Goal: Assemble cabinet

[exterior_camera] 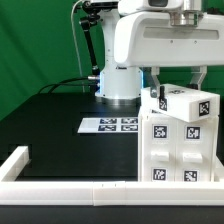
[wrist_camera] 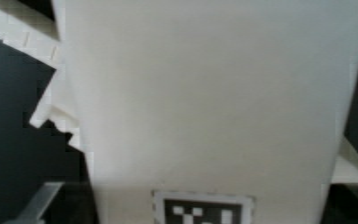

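Observation:
The white cabinet [exterior_camera: 175, 150] stands at the exterior view's right, near the front rail, with several tagged fronts facing the camera. A white top piece [exterior_camera: 186, 102] with tags lies slightly tilted on it. My gripper [exterior_camera: 177, 88] hangs straight above and straddles this top piece, one finger [exterior_camera: 153, 85] on each side. In the wrist view the white panel [wrist_camera: 202, 100] fills most of the picture, with one tag [wrist_camera: 202, 211] at its near end. A grey finger [wrist_camera: 34, 203] stands against the panel's edge, so the gripper [wrist_camera: 202, 200] is closed on it.
The marker board [exterior_camera: 110, 124] lies flat on the black table in the middle. A long low white border rail [exterior_camera: 60, 186] runs along the front and turns up the exterior view's left side. The robot's white base [exterior_camera: 120, 82] stands behind, before a green backdrop.

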Tool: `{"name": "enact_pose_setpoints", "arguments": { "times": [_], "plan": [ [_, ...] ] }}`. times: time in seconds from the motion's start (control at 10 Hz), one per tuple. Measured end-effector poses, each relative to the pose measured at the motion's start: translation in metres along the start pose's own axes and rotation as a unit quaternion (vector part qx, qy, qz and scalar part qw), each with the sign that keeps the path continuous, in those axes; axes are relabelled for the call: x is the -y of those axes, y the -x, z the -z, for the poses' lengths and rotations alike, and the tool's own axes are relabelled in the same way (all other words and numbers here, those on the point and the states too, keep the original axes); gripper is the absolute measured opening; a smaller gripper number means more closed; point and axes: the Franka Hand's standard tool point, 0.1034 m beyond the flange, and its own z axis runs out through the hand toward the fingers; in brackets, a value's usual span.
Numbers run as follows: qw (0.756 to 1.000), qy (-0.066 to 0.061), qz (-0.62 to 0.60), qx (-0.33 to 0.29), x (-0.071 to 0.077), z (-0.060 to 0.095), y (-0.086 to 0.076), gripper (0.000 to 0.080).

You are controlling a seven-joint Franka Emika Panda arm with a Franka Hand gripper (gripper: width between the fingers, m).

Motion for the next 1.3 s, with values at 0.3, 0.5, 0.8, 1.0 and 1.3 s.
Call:
{"name": "enact_pose_setpoints", "arguments": {
  "times": [0.3, 0.5, 0.8, 1.0, 1.3],
  "plan": [
    [0.997, 0.002, -0.077, -0.009, 0.0, 0.0, -0.003, 0.0557],
    [0.99, 0.001, -0.144, -0.01, 0.0, 0.001, -0.004, 0.0557],
    [0.968, 0.002, -0.249, -0.015, -0.002, 0.002, -0.001, 0.0557],
    [0.942, -0.002, -0.337, -0.013, -0.001, 0.002, 0.005, 0.0557],
    [0.885, -0.012, -0.466, -0.006, 0.003, 0.002, 0.007, 0.0557]
  ]
}}
